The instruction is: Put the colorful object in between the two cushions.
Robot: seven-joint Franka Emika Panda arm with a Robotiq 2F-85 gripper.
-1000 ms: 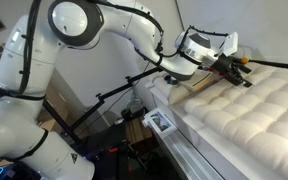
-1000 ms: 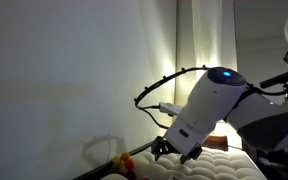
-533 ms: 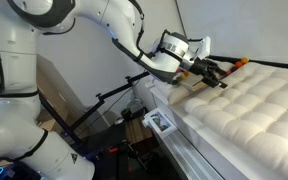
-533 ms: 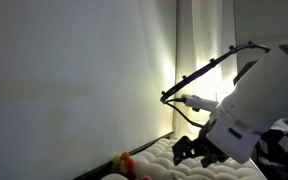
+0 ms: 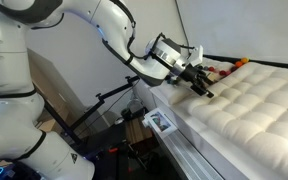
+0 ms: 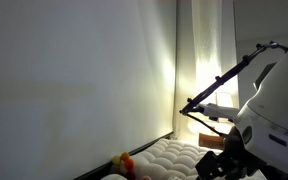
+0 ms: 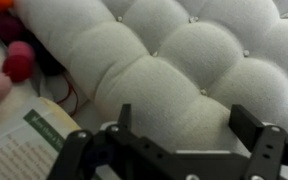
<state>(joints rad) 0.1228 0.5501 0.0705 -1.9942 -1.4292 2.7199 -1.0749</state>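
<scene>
white arm point(image 5: 106, 20) stretched out sideways, wrist point(image 5: 167, 56) tilted downward, gripper point(image 5: 201, 87) jaws spread wide apart

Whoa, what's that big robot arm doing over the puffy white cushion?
The robot arm's claw hangs open and empty over the tufted white cushion. The colorful bead string lies by the cushion's edge with nothing touching it. So the beads have not been picked up yet.

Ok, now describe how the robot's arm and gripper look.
The white robot arm has glossy, rounded shell segments with darker grey bands at the joints. The black metal gripper has two blocky, angular fingers on a dark body. No markings are legible.
</scene>
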